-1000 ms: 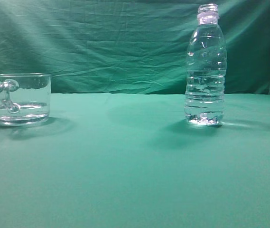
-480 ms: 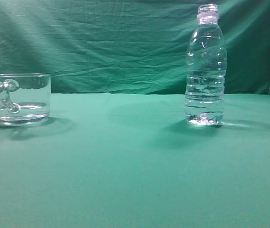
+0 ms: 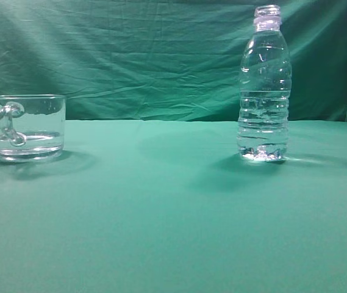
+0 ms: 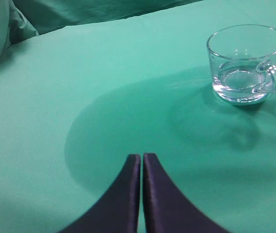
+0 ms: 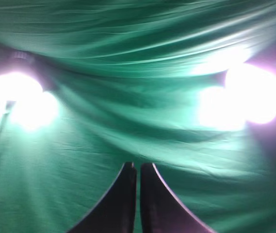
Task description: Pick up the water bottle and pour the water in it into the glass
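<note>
Exterior view, table level: water bottle (image 3: pixel 264 85), clear plastic, ribbed lower body, uncapped threaded neck, upright on the green tablecloth (image 3: pixel 161 213), right of centre. Water (image 3: pixel 263 125) fills roughly the lower half. Glass (image 3: pixel 27 127), short wide clear mug with curvy handle facing the camera, upright at far left, well apart from the bottle; it holds a shallow layer of water. Wrinkled green backdrop (image 3: pixel 130 55) behind both. No arm in this view.

Left wrist view: left gripper (image 4: pixel 141 160), dark fingers pressed together, nothing between them, above the cloth; the mug sits at upper right, clear of the fingertips.

Right wrist view: right gripper (image 5: pixel 138 167), fingers likewise closed and empty, facing draped green fabric with two bright lamps (image 5: pixel 254 94).
</note>
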Tool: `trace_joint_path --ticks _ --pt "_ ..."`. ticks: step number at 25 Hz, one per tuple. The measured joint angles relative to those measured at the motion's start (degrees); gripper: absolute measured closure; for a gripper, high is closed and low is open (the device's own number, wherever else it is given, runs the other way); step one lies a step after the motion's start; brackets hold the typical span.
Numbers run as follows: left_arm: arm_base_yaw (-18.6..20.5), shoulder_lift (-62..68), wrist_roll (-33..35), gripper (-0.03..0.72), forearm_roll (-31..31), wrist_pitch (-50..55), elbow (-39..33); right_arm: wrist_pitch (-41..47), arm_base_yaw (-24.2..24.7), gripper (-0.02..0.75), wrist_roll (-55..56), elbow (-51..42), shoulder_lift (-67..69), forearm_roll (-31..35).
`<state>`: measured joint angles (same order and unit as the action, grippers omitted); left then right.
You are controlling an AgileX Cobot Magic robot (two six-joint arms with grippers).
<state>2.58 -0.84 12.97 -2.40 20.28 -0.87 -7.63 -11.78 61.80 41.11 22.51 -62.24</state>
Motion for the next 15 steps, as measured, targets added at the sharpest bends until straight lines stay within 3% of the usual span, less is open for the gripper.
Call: trace_joint_path --ticks 4,6,9,15 --pt "0.00 0.00 0.00 0.688 0.00 0.00 0.00 20.62 0.00 0.738 -29.60 -1.74 0.00 31.40" --pt "0.00 0.00 0.00 0.688 0.00 0.00 0.00 30.92 0.00 0.738 -43.72 -3.40 -0.42 40.87" --pt "0.00 0.00 0.00 0.688 0.00 0.00 0.00 34.21 0.00 0.738 -55.90 -9.01 -4.40 46.76" --pt "0.00 0.00 0.00 0.688 0.00 0.00 0.00 27.60 0.00 0.738 -57.88 -23.47 -16.20 48.23"
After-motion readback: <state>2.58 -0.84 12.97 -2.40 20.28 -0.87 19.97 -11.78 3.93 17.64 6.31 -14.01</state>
